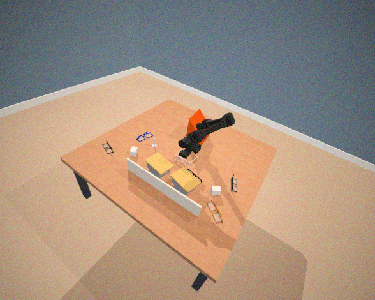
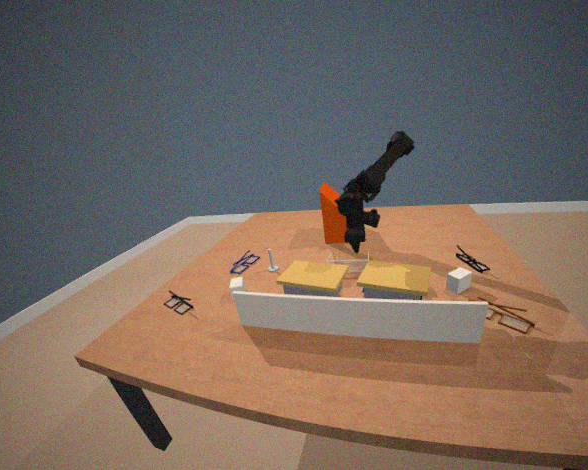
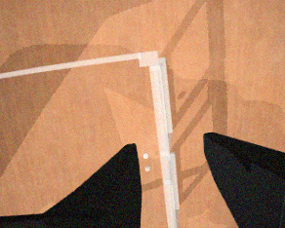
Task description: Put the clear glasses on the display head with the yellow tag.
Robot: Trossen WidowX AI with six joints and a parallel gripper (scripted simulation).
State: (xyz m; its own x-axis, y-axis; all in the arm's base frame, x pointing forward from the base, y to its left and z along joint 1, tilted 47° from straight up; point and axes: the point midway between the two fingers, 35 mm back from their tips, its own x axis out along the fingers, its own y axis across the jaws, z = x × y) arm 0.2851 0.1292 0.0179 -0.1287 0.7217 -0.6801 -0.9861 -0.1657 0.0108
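Note:
The clear glasses (image 1: 185, 160) (image 2: 347, 261) (image 3: 161, 93) rest on the table just behind two grey blocks with yellow tops, the left block (image 1: 158, 163) (image 2: 312, 274) and the right block (image 1: 184, 179) (image 2: 394, 277). I cannot tell which block carries the yellow tag. My gripper (image 1: 183, 154) (image 2: 356, 247) (image 3: 170, 148) points down over the glasses. In the wrist view its two dark fingers stand on either side of the front bar, with a gap on each side, so it is open. One temple runs off to the left.
A long white wall (image 1: 162, 187) (image 2: 355, 318) stands in front of the blocks, an orange wedge (image 1: 194, 124) (image 2: 330, 217) behind the arm. Other glasses lie around: blue (image 1: 144, 136), black (image 1: 108, 147) (image 1: 233, 184), brown (image 1: 214, 211). Black glasses (image 1: 194, 174) lie to the right of the blocks. There are two white cubes (image 1: 133, 150) (image 1: 215, 189) and a white peg (image 1: 154, 142).

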